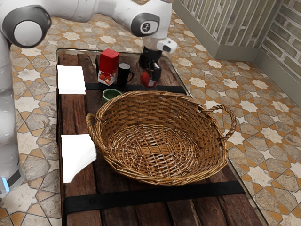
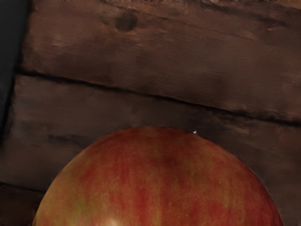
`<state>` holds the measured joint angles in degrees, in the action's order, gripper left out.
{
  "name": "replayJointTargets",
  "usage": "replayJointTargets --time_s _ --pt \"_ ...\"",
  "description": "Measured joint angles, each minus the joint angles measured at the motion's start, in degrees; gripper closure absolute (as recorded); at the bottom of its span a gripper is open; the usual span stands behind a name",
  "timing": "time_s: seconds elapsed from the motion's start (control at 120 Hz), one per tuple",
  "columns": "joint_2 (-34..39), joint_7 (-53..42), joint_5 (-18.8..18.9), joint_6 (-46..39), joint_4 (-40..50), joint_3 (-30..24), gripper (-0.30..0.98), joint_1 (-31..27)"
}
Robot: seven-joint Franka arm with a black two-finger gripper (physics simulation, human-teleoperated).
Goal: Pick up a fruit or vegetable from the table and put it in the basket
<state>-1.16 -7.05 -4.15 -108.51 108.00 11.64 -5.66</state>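
Note:
The black gripper (image 1: 151, 70) is at the table's far end in the exterior view, right at a red apple (image 1: 147, 80) and partly covering it. In the wrist view the apple (image 2: 160, 183) looms large and close under my hand, red with yellowish streaks. Whether the gripper holds it cannot be made out. The large wicker basket (image 1: 155, 176) stands nearer the exterior view's camera, with its woven bottom bare.
Beside the gripper, toward the exterior view's left, stand a black mug (image 1: 123, 74) and a red carton (image 1: 108, 66). A green cup (image 1: 111, 94) is just behind the basket's rim. White stacks (image 1: 71, 80) lie along the wooden table's (image 1: 136, 209) left edge.

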Motion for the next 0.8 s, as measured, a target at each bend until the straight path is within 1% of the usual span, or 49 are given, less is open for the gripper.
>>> replayJointTargets --time_s 0.05,0.083,0.158,0.208,0.242,0.267,0.292,0.35,0.375,0.4,0.425,0.533,0.558,0.6,0.725,0.75,0.767,0.8 --pt "2.1 0.3 2.0 4.4 -6.1 -1.6 0.26 -1.3" --pt "3.0 0.7 3.7 8.1 -11.9 -5.4 0.26 -4.9" --pt "2.1 1.5 6.7 14.8 -23.5 -20.7 0.23 -17.8" --pt "0.3 2.0 7.9 17.6 -26.7 -29.2 0.23 -22.8" --pt "-1.7 2.4 8.4 18.9 -27.6 -33.7 0.23 -24.2" --pt "-3.4 2.6 8.7 19.6 -27.9 -36.5 0.24 -23.4" --pt "-5.1 2.8 9.0 20.1 -28.0 -39.4 0.24 -20.3" --pt "-7.5 3.6 10.0 20.8 -27.6 -44.6 0.25 -6.4" --pt "-8.5 3.9 10.4 21.0 -27.5 -46.1 0.26 -1.8" --pt "-9.2 4.2 10.7 21.0 -27.1 -46.9 0.26 0.8" --pt "-9.6 4.5 10.9 21.0 -26.5 -47.2 0.27 1.9" --pt "-10.3 5.6 11.5 21.0 -25.6 -45.9 0.26 1.8" --pt "-10.3 5.8 11.7 21.0 -25.5 -45.7 0.2 1.7" --pt "-10.4 6.1 11.9 21.0 -25.4 -45.6 0.15 1.7" --pt "-9.5 7.0 12.3 21.2 -25.5 -45.2 0.06 1.9" --pt "-7.3 7.0 12.4 21.3 -25.7 -43.2 0.05 2.4" --pt "-5.3 6.9 12.5 21.4 -26.0 -40.8 0.05 2.9" --pt "-1.6 6.3 12.7 21.6 -27.7 -33.8 0.04 4.7"
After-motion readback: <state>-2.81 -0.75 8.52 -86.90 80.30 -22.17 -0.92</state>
